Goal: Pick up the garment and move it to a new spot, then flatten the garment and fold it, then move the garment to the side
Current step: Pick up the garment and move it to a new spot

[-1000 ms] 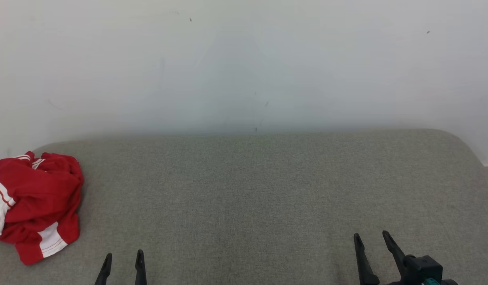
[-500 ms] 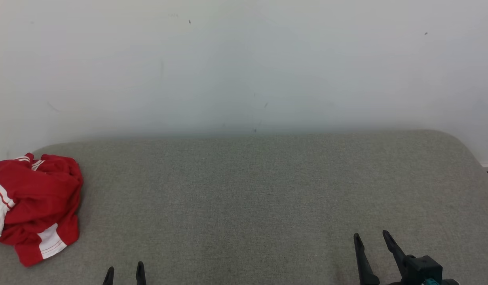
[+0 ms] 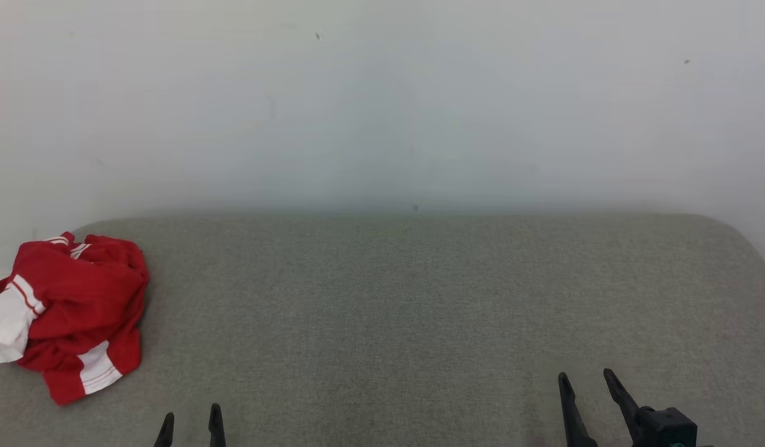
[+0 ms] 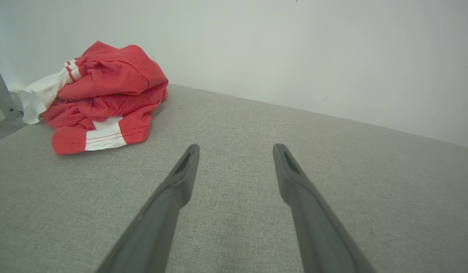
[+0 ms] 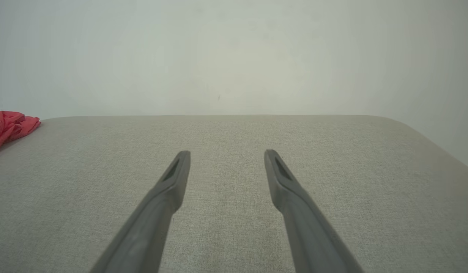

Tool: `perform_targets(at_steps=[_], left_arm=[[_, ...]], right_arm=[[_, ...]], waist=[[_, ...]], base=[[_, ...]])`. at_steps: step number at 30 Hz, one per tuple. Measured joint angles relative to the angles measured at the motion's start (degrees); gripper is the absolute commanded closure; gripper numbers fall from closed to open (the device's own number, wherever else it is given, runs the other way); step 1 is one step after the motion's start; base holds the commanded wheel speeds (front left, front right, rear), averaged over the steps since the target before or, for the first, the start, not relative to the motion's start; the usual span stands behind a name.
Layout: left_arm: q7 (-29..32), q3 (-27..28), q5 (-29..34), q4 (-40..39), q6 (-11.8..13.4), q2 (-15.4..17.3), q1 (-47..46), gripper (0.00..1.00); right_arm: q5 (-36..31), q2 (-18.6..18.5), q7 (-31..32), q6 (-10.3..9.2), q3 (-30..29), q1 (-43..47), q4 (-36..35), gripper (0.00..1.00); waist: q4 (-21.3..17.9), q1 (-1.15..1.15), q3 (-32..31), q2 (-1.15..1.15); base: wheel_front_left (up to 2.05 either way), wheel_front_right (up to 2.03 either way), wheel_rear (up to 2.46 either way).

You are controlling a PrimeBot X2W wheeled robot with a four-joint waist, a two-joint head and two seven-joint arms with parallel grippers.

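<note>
Head view, from left to right: the garment point(image 3: 72, 313), a crumpled red piece with white bands, lies bunched at the far left end of the grey fabric-covered table point(image 3: 388, 298), close to the pale wall point(image 3: 382, 112), with a white part reaching the picture's left edge. To its right and nearer the robot, the left hand point(image 3: 192, 413) shows its two dark fingertips at the bottom edge, spread apart and holding nothing; the garment sits ahead of it and off to its left, near but apart. Bare table lies between this hand and the right hand point(image 3: 585, 374) at the lower right, whose fingers are likewise spread and empty, well apart from the garment. Left wrist view puts the heap up and to the left of the parted fingers, resting on the table, not touched by them. Right wrist view catches just a red edge of it at the far left, far from that hand's parted fingers.
</note>
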Motion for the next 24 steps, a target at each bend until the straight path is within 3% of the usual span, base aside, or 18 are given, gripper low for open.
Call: perform_targets(at_steps=[9,19,24], left_arm=[[0.0,1.1,2.4,-1.0,-0.3,0.1,0.3,0.00],[0.0,3.0,5.0,-4.0,-0.9,1.6,1.6,0.00],[0.0,5.6,4.3,-5.4,-0.8,1.6,2.6,0.00]], right_arm=[[0.8,0.0,-0.1,0.00,0.9,0.6,0.2,0.00],[3.8,0.0,-1.7,0.00,3.5,0.7,2.2,0.00],[4.2,0.0,-2.0,0.00,6.8,-3.5,3.4,0.00]], waist=[[5.3,0.00,-0.1,0.00],[16.6,0.00,-0.6,0.00],[21.4,0.01,0.1,0.00]], base=[[0.00,0.00,0.00],[0.00,0.00,0.00],[0.00,0.00,0.00]])
